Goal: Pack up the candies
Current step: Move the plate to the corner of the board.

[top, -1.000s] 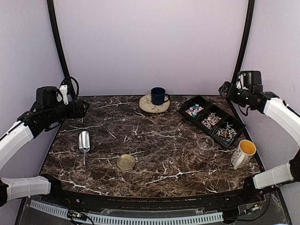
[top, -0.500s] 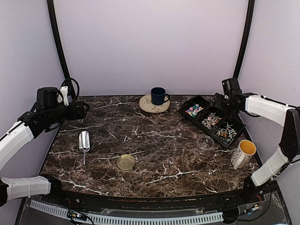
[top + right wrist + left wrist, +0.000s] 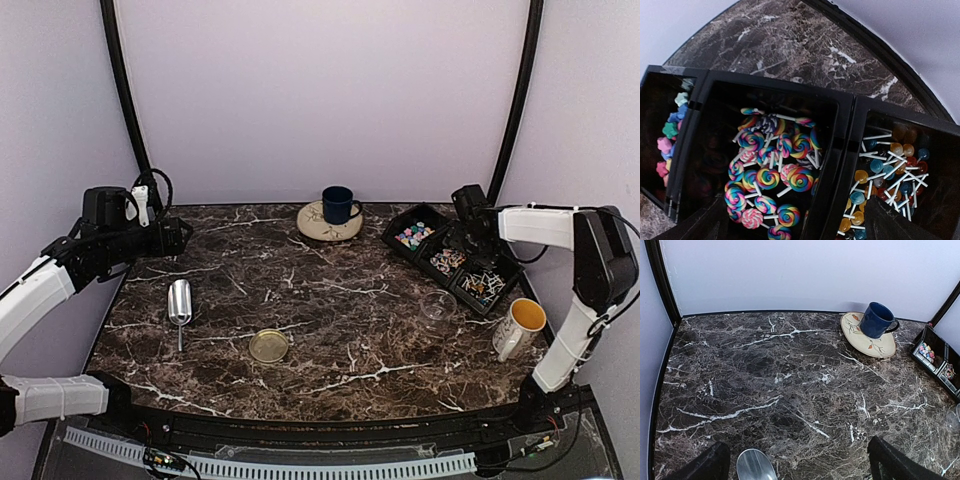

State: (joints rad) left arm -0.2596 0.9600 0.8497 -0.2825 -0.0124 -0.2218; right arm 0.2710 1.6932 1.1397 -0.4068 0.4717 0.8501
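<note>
Currently: candies (image 3: 771,172) in tray, right gripper (image 3: 805,227) overhead.
The candies are kept in the black three-part tray (image 3: 775,82) at the far right of the worktop (image 3: 330,300). The middle compartment is located directly beneath the right jaws, which are spread. Sticks are pointed in mixed directions. The left gripper (image 3: 800,467), likewise spread, is positioned well apart.

Candies (image 3: 800,178): pastel stars, swirl lollipops, ball lollipops, sorted by kind in three tray (image 3: 844,130) compartments
</note>
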